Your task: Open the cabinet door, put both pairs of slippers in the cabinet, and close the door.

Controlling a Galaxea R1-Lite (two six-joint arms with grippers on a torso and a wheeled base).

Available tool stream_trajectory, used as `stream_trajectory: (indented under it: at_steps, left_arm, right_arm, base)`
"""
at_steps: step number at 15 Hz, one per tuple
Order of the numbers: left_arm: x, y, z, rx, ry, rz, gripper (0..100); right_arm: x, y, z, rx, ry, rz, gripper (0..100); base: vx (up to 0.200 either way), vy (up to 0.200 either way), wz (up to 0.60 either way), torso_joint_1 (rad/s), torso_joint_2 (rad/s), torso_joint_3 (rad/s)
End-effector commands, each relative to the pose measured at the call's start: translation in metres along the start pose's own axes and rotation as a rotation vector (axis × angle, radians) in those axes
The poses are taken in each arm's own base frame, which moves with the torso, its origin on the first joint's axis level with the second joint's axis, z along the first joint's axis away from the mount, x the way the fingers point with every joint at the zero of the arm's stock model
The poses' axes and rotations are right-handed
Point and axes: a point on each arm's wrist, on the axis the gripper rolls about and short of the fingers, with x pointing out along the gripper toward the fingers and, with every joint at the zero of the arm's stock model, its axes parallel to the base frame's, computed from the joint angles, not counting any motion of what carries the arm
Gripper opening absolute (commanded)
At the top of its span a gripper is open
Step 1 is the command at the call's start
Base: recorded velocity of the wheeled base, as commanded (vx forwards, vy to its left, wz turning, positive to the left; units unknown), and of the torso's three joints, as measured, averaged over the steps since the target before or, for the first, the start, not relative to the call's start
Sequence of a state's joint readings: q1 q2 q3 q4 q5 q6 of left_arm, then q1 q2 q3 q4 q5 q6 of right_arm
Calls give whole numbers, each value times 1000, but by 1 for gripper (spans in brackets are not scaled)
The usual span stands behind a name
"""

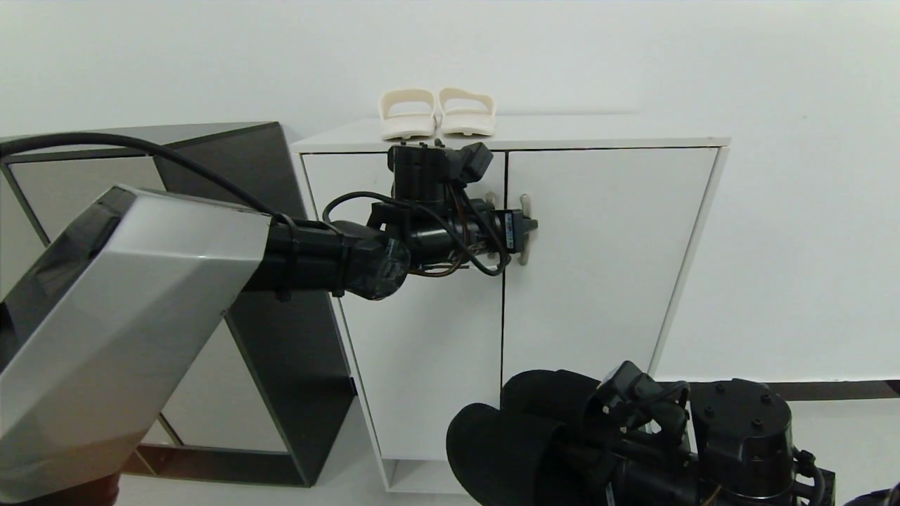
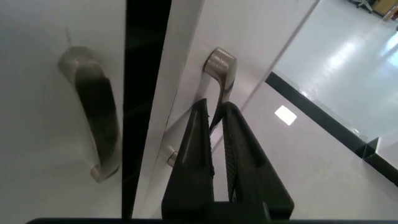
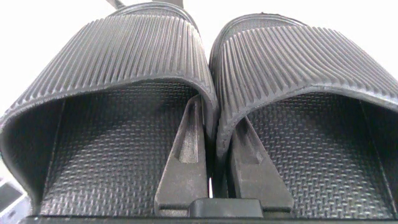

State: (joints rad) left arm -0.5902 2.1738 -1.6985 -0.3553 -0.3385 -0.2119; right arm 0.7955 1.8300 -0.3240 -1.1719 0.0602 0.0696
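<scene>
White cabinet (image 1: 598,281), curved handle (image 2: 219,65), ribbed slippers (image 3: 143,74)

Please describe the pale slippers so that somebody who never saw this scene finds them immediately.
Find the white two-door cabinet against the wall. On its top, above the left door, stands a pair of cream open-toe slippers, side by side. Unlike the black ribbed slippers clamped in the right gripper, this pair is pale and untouched.

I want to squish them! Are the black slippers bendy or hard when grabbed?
Probably bendy: the black slippers have thin ribbed straps, pinched together by the right gripper. Probably light, since one pinch holds both. Likely not slippery, given the bumpy insoles.
</scene>
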Motion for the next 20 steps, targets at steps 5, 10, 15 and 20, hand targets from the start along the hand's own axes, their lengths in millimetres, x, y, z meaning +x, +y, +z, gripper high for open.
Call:
stream_trajectory:
  at_steps: [5, 10, 15, 20]
  left_arm:
    - [-24, -23, -3, -1, 33, -30, 0]
    - [-54, -44, -21, 14, -4, -62, 0]
    - [-96, -50, -40, 41, -135, -61, 0]
    - [-83, -16, -23, -12, -229, 32, 0]
  right_arm:
    - [-14, 5, -9, -44, 7, 108, 0]
    - [-13, 4, -10, -45, 13, 108, 0]
    - [-11, 5, -13, -45, 27, 110, 0]
    - [-9, 6, -14, -46, 31, 110, 0]
  base:
    - [0, 0, 0, 0, 0, 0]
    - [0, 0, 0, 0, 0, 0]
    - [0, 0, 0, 0, 0, 0]
    - [0, 0, 0, 0, 0, 0]
